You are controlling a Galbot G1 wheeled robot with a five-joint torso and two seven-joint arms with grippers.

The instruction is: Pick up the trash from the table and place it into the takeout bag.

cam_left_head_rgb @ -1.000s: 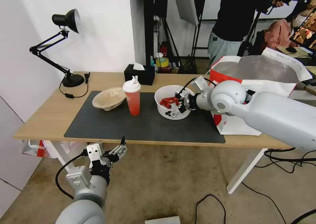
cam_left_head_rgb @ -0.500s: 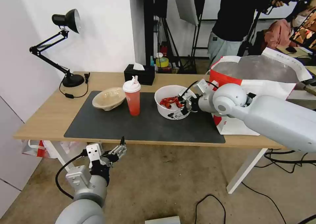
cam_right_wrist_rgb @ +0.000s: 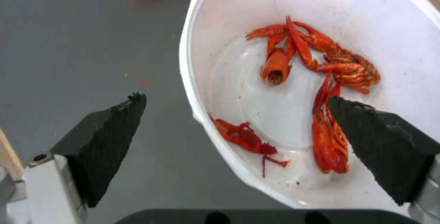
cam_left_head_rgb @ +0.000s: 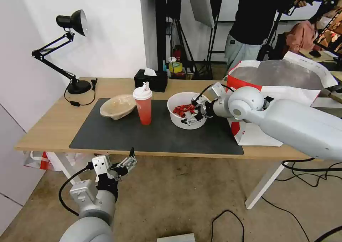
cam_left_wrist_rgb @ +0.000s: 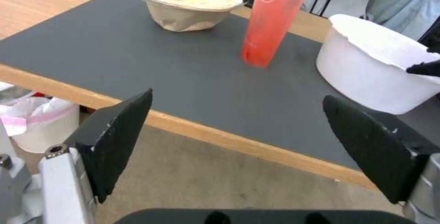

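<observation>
Right wrist view: crayfish scraps (cam_right_wrist_rgb: 316, 79) in white bowl (cam_right_wrist_rgb: 412, 28).

Three pieces of trash stand on the one dark mat (cam_left_head_rgb: 156, 135): one beige pulp bowl (cam_left_head_rgb: 117, 106) at its ten o'clock, one red cup (cam_left_head_rgb: 143, 105) with a single white lid toward twelve o'clock, and one white bowl (cam_left_head_rgb: 187, 110) at about one o'clock holding several red crayfish shells (cam_right_wrist_rgb: 316, 79). One takeout bag (cam_left_head_rgb: 270, 103) stands at three o'clock. One black tissue box (cam_left_head_rgb: 151, 80) and one desk lamp (cam_left_head_rgb: 67, 50) sit behind the mat. Two grippers are in view.
</observation>
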